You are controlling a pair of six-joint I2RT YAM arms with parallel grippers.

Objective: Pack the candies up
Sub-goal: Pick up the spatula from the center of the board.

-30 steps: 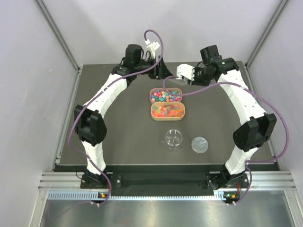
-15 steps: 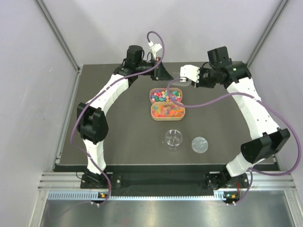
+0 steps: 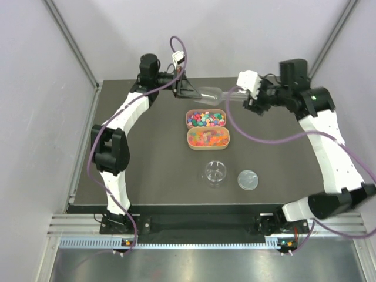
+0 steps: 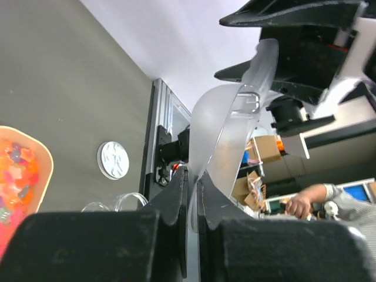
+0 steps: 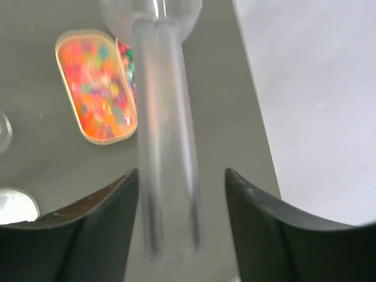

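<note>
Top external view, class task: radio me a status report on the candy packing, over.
Left gripper shut on clear scoop; right gripper open around its handle. Candies in two oval trays; clear jar empty, lid off beside it. Nothing blocking.

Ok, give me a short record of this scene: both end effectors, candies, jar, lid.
left end effector: shut on clear scoop, off the table
right end effector: open, fingers astride scoop handle, apart from it
candies: in two oval trays, multicoloured far, orange near
jar: upright, uncovered, looks empty
lid: on table, right of jar
</note>
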